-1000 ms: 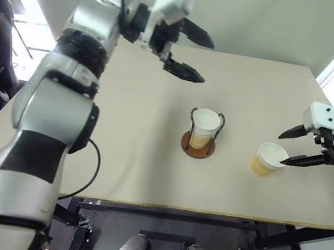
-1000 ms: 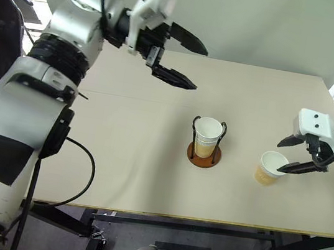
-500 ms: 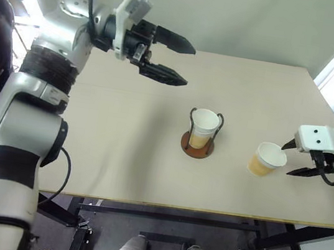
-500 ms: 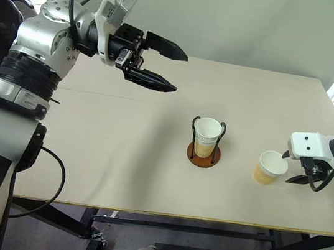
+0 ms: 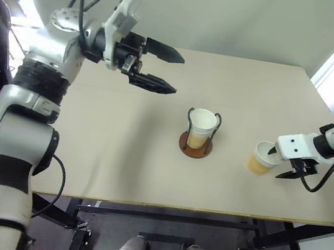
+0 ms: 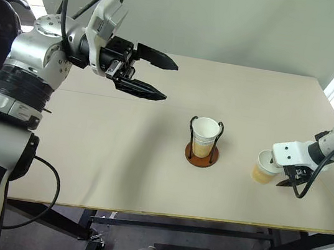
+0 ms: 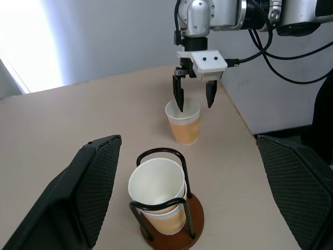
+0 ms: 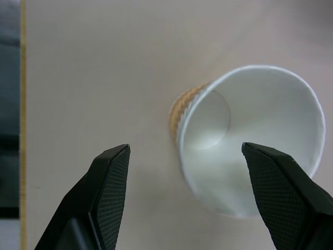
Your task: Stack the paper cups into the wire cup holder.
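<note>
Loose paper cup [image 5: 260, 158] stands upright on the bench [image 5: 119, 149], mouth up, long axis vertical, wide rim on top and narrow base down. It sits near the bench's right side, well apart from the wire cup holder [image 5: 196, 143] at mid-bench. That pose suits a top-down pick: open mouth faces my right end effector [image 7: 194, 97], so one finger can go inside the rim and the other outside the wall.

My right end effector hangs directly over that cup, pointing steeply down, fingers spread fairly wide. In the left wrist view one fingertip [image 7: 178, 99] dips into the mouth and the other stands outside the rim; the right wrist view looks straight into the white interior. No pinch on the wall yet, so I judge the cup is not held.

The holder stands upright too, disc base flat on the bench, wire loops rising vertical. Nested cups [image 7: 157, 184] already sit in it, mouth up, same vertical axis, so the loose cup only needs to be lifted, carried across and dropped in without flipping. I read two nested there, but the count is hard to be sure of.

My left end effector [image 5: 166, 70] is raised above the bench's far left part, pointing roughly level toward the holder, fingers fully wide, holding nothing. It is still moving, clear of the right arm's path.
</note>
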